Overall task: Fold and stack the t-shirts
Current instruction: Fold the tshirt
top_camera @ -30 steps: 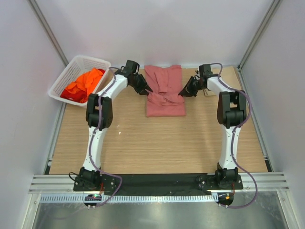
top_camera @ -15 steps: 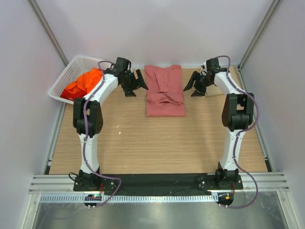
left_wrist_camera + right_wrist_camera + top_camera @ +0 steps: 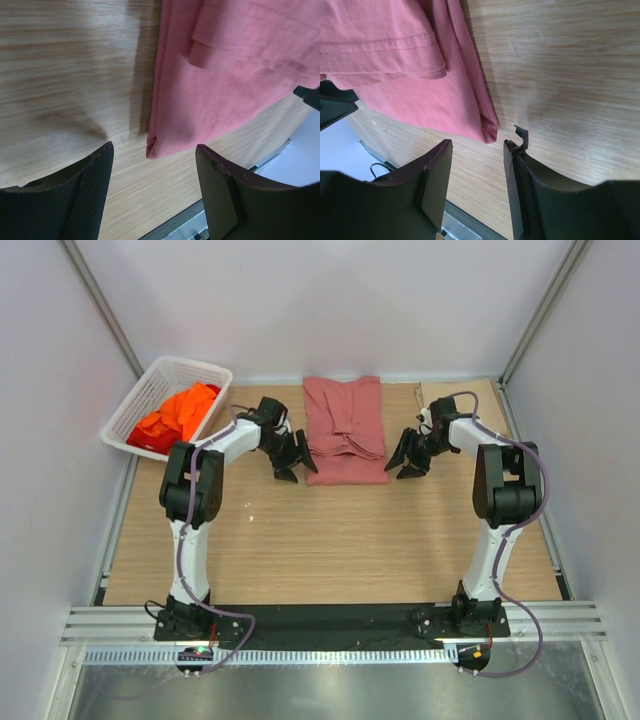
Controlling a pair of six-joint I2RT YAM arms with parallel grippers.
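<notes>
the folded pink shirt [image 3: 345, 430] lies flat on the table [image 3: 300, 540], at 3 o'clock from the left gripper [image 3: 297, 468] and 9 o'clock from the right gripper [image 3: 402, 468]. both grippers gape wide and empty, just beside its near corners.

Both arms slid toward the near end of the pink t-shirt [image 3: 345, 430], so the left gripper [image 3: 297, 468] and right gripper [image 3: 402, 468] now flank its near corners, fingers spread.
</notes>
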